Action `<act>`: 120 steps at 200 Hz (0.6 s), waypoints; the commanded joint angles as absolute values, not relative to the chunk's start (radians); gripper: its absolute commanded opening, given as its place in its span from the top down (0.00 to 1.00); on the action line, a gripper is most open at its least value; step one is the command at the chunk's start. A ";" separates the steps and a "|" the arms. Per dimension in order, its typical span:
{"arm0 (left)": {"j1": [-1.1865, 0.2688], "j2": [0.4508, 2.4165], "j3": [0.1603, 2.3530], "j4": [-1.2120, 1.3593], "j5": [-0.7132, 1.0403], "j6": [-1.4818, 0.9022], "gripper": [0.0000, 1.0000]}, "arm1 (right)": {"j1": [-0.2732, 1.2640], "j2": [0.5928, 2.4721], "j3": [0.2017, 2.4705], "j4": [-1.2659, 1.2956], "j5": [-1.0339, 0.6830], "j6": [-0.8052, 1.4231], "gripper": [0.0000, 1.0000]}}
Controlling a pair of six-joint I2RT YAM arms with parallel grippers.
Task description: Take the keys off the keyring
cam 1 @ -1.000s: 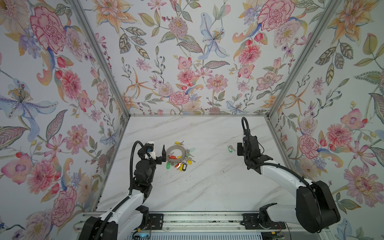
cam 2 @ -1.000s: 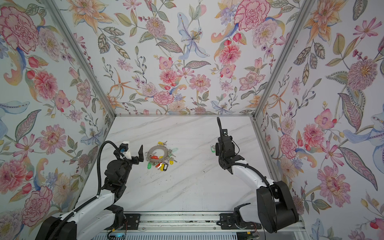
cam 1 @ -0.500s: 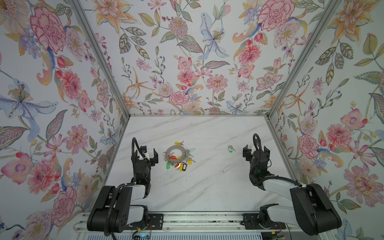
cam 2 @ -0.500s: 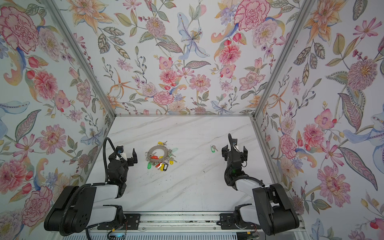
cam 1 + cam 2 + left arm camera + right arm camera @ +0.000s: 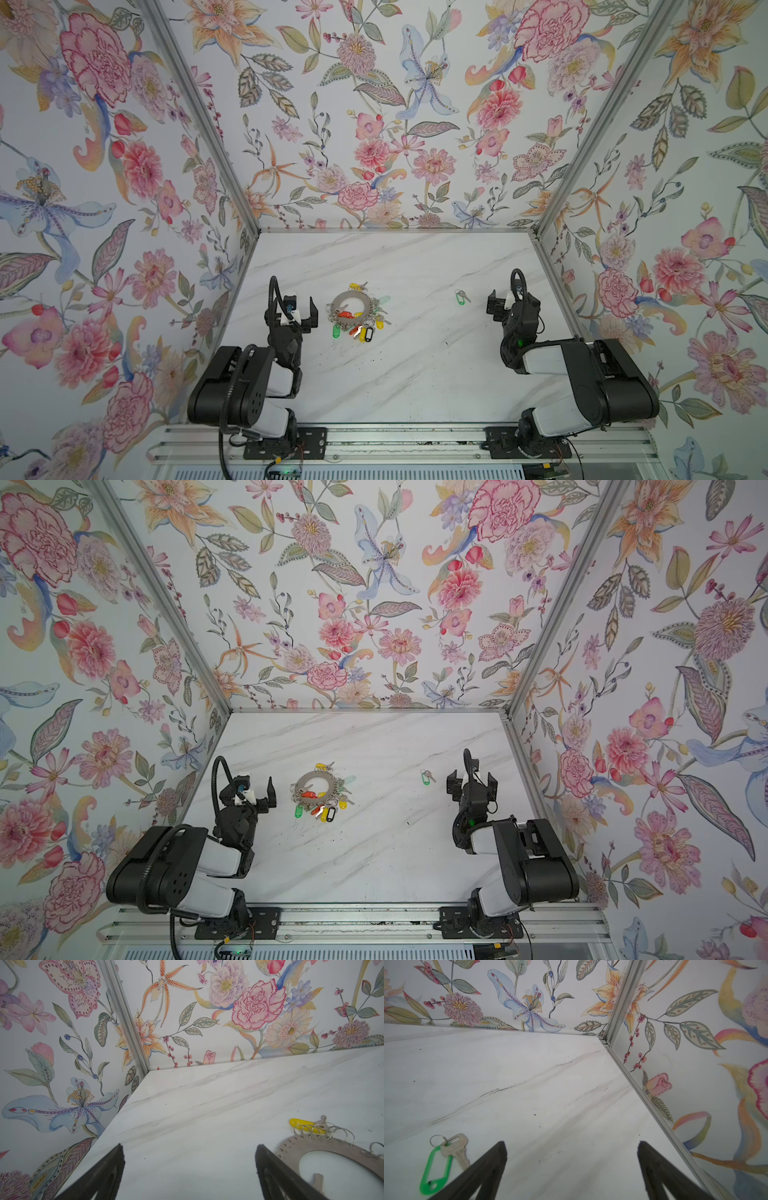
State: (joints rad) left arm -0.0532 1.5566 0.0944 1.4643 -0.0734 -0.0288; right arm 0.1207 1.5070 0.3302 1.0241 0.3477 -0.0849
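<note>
The keyring (image 5: 353,295) (image 5: 313,775), a flat grey disc with a wide hole, lies left of centre on the marble table, and its rim shows in the left wrist view (image 5: 291,1147). Several keys (image 5: 360,331) (image 5: 323,811) with coloured tags hang from its rim, fanned toward the front. One key with a green tag (image 5: 460,297) (image 5: 425,777) (image 5: 436,1169) lies alone to the right. My left gripper (image 5: 301,308) (image 5: 256,790) (image 5: 190,1147) stands open just left of the keyring. My right gripper (image 5: 509,301) (image 5: 472,781) (image 5: 571,1144) is open and empty, right of the green-tagged key.
Floral walls (image 5: 199,257) (image 5: 582,257) close in the table on the left, back and right. An aluminium rail (image 5: 395,442) carrying both arm bases runs along the front. Both arms are folded back near that rail.
My right gripper has opened and drawn back from the green-tagged key, which stays on the table. The left arm has pulled back from the keyring toward its base.
</note>
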 commanded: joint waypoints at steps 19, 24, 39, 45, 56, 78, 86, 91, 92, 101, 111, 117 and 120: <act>-0.043 1.553 0.162 1.460 -0.040 -0.003 0.01 | 0.036 1.548 0.291 1.103 0.117 -0.022 0.01; -0.042 1.554 0.168 1.469 -0.035 0.000 0.01 | 0.038 1.570 0.276 1.183 0.121 -0.034 0.01; -0.043 1.542 0.175 1.390 -0.016 0.003 0.01 | 0.054 1.537 0.291 1.087 0.126 -0.040 0.01; -0.042 1.552 0.175 1.404 -0.011 0.007 0.01 | 0.058 1.559 0.279 1.155 0.137 -0.048 0.01; -0.042 1.550 0.175 1.406 -0.012 0.007 0.01 | 0.070 1.544 0.277 1.133 0.165 -0.049 0.01; -0.042 1.551 0.174 1.406 -0.012 0.007 0.01 | 0.078 1.549 0.268 1.159 0.178 -0.055 0.01; -0.043 1.554 0.175 1.416 -0.012 0.008 0.01 | 0.076 1.547 0.272 1.146 0.170 -0.054 0.01; -0.043 1.552 0.175 1.411 -0.012 0.008 0.01 | 0.074 1.546 0.274 1.143 0.166 -0.053 0.01; -0.042 1.551 0.175 1.410 -0.011 0.008 0.01 | 0.073 1.546 0.274 1.142 0.164 -0.054 0.01; -0.043 1.554 0.175 1.414 -0.012 0.008 0.01 | 0.072 1.547 0.275 1.143 0.163 -0.053 0.01; -0.042 1.552 0.175 1.410 -0.012 0.008 0.01 | 0.073 1.546 0.275 1.143 0.163 -0.052 0.01; -0.043 1.554 0.175 1.414 -0.012 0.008 0.01 | 0.073 1.546 0.273 1.143 0.163 -0.052 0.01; -0.043 1.554 0.175 1.413 -0.012 0.008 0.01 | 0.073 1.546 0.273 1.143 0.163 -0.053 0.01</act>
State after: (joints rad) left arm -0.0513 1.5505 0.1650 1.4052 -0.0292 -0.0063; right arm 0.0715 1.5455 0.2821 1.0966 0.1719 -0.0517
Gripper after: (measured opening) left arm 0.989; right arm 0.992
